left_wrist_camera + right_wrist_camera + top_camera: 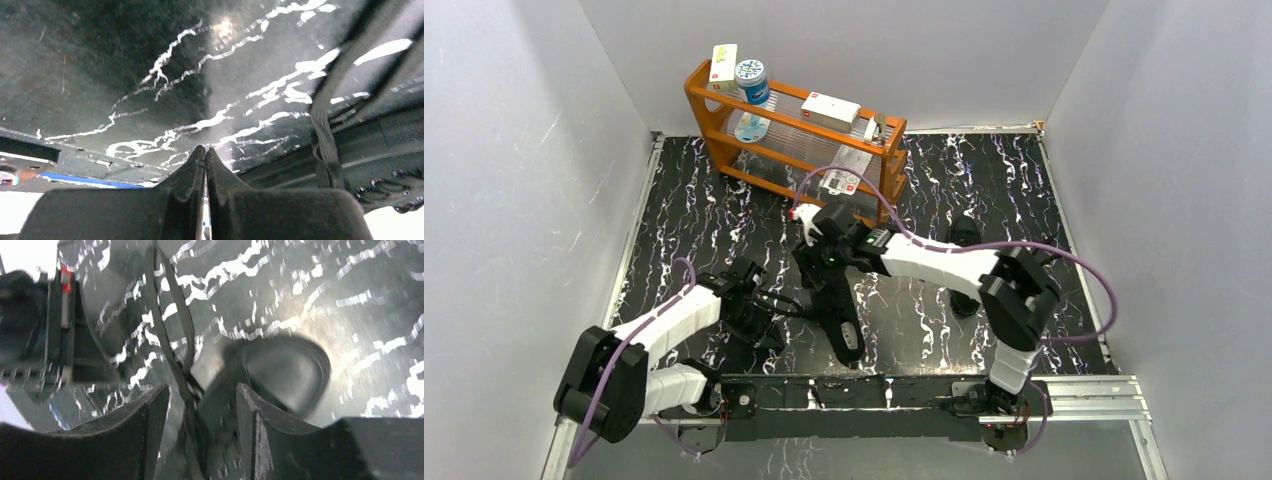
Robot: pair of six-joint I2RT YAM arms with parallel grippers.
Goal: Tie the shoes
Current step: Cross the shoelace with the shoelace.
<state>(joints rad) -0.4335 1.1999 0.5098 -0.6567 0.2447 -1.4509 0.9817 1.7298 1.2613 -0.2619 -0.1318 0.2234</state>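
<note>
The black sneaker [839,315] is lying on the worktop [724,220] between the two arms, its long axis running from the near edge toward the rack [696,100]. Its lace [172,340] is being straddled by the right pincer [201,390], whose jaws are standing partly apart with the lace passing through the gap. The left pincer [205,152] is being held fully closed near the sneaker's left side, nothing showing between its tips, so the right arm is being judged better placed for the coming pull.
</note>
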